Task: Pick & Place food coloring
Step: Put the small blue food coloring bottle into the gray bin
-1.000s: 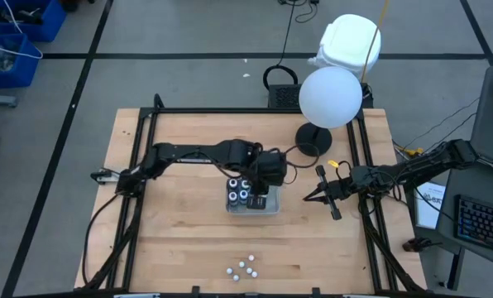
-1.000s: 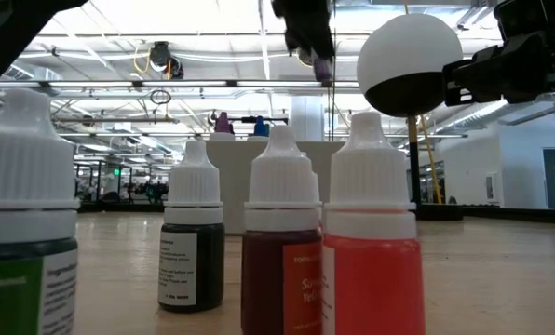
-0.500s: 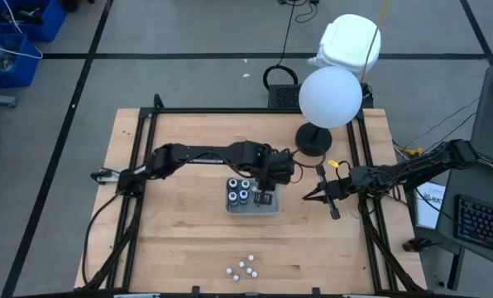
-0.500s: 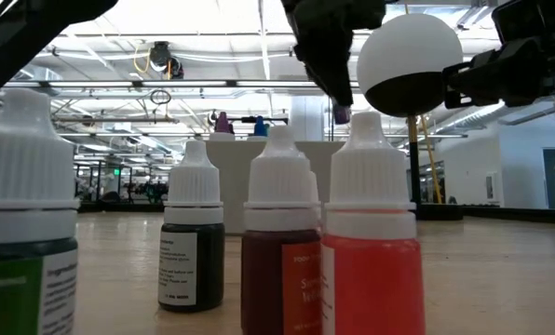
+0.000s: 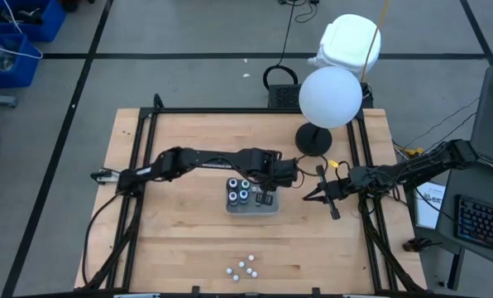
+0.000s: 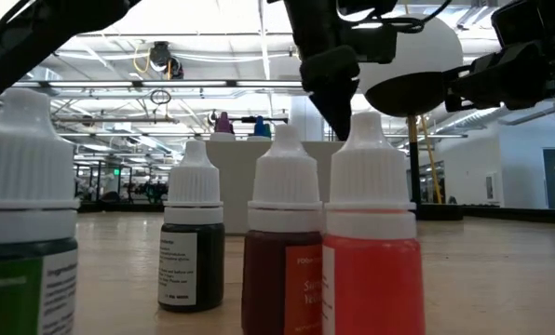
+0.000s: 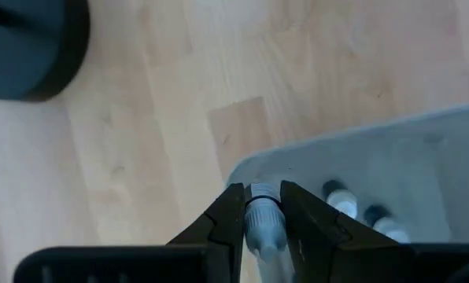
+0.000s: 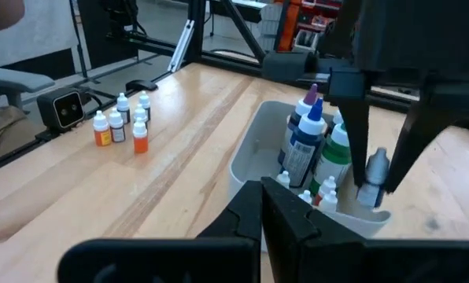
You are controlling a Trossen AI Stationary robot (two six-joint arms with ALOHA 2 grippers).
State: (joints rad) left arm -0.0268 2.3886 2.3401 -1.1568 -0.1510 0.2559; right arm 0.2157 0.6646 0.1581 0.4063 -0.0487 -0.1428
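Nearest the low camera we see loose dropper bottles standing upright on the wooden table, white caps up: a green one at the edge, a dark one, a deep red one and an orange one in front. From above they show as a small cluster of white caps near the table's front edge, well apart from the clear tray.

Farther back, at mid-table, the tray holds several food coloring bottles standing upright in its left part, caps up. In the right wrist view these bottles crowd together, and smaller white caps sit low against the tray's near wall.

The left gripper hangs over the tray's right part. Its fingers are clamped on a small grey-capped bottle; in the left wrist view the cap points back toward the palm, in line with the fingers. In the right wrist view the held bottle hangs upright, long axis vertical, just inside the tray's far side.

The right gripper waits right of the tray, pointing at it, its fingers pressed together on nothing.

Beyond stand a black-based lamp with a white globe and a white appliance off the table.
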